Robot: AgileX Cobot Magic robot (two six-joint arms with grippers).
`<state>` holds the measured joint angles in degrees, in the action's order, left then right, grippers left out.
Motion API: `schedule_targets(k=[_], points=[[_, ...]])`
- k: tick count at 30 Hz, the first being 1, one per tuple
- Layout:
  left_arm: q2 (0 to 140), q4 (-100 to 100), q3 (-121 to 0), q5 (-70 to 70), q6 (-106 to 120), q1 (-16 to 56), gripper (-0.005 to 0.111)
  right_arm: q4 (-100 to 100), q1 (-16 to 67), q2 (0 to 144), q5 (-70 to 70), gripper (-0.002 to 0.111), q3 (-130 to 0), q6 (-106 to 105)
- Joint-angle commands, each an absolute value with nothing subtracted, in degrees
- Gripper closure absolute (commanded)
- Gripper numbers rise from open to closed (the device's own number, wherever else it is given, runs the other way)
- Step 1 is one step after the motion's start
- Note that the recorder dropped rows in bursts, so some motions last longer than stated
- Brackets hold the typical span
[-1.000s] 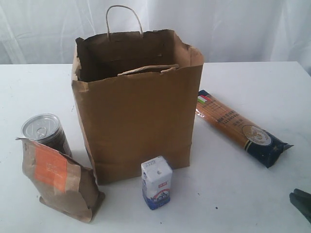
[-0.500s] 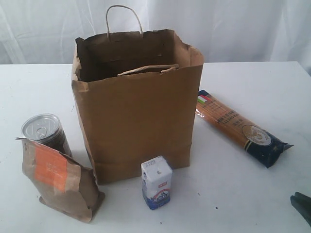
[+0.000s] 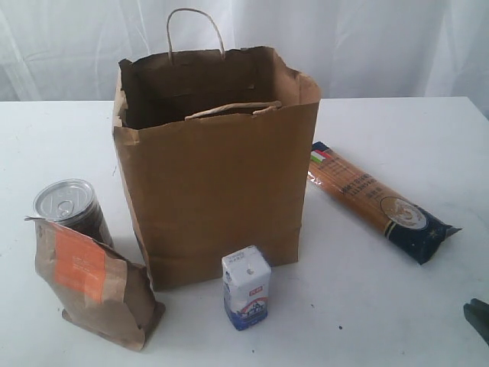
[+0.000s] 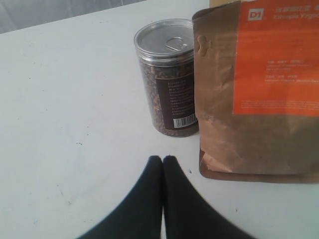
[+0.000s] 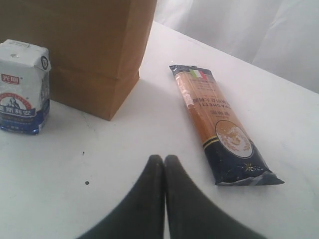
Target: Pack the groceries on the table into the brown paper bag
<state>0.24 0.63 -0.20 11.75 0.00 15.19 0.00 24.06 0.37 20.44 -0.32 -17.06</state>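
Note:
The brown paper bag stands open and upright mid-table, also in the right wrist view. Left of it stand a silver-topped can and, in front, a kraft pouch with orange label. A white-blue carton stands before the bag. The spaghetti packet lies flat to the right. My left gripper is shut and empty, short of the can and pouch. My right gripper is shut and empty, near the packet's dark end; only its tip shows at the exterior view's edge.
The white table runs back to a white curtain. The bag's loop handle rises at its far rim. Bare tabletop lies between the carton and the spaghetti packet.
The right gripper's dark tip has barely moved in the exterior view. The groceries and bag have not moved.

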Motion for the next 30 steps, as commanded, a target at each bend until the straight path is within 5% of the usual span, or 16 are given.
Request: schedule_targets(k=[1,30], points=[[0.0,0.5,0.0,11.7,0.0,15.0,0.107,0.0,23.7,0.0,19.4,0.108,0.0,-16.6],[0.0,-12.4,0.0,6.9,-4.8,15.0,0.107,0.0,23.7,0.0,19.4,0.108,0.0,-16.6]])
